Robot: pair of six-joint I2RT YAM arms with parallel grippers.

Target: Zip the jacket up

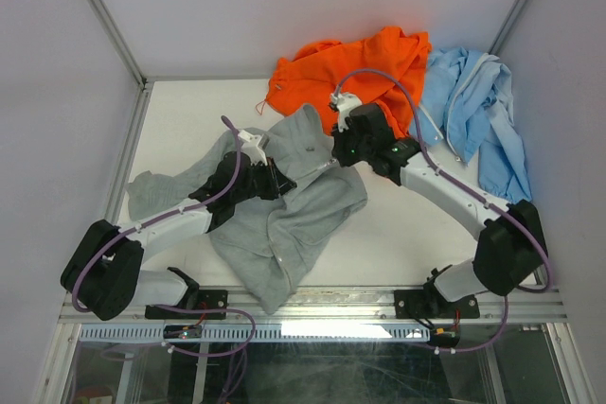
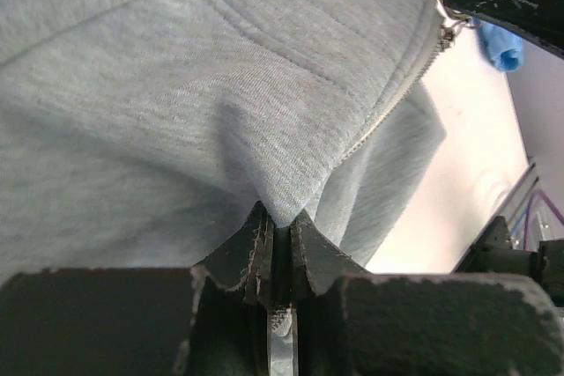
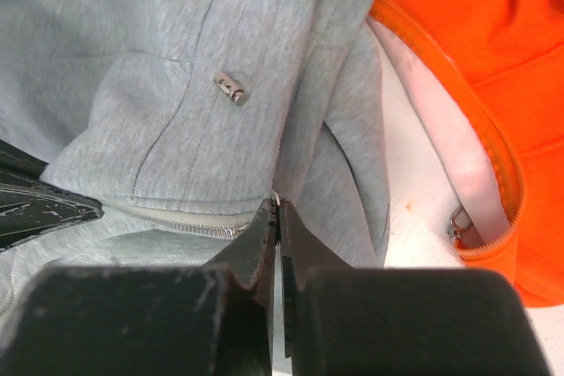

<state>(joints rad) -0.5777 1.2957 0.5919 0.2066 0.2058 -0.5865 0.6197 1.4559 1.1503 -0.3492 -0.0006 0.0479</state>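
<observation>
Grey jacket (image 1: pixel 294 210) pinched by both arms.
The left gripper (image 2: pixel 275 222) clamps a fabric fold; the right gripper (image 3: pixel 276 210), toward two o'clock, is closed on the zipper (image 3: pixel 181 221) edge.

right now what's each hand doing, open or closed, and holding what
left hand: closed, pinching a fold of the grey jacket
right hand: closed on the jacket at its zipper

The jacket (image 1: pixel 284 224) is heather-grey, the garment (image 1: pixel 379 59) orange, the table (image 1: pixel 407 234) white.
</observation>
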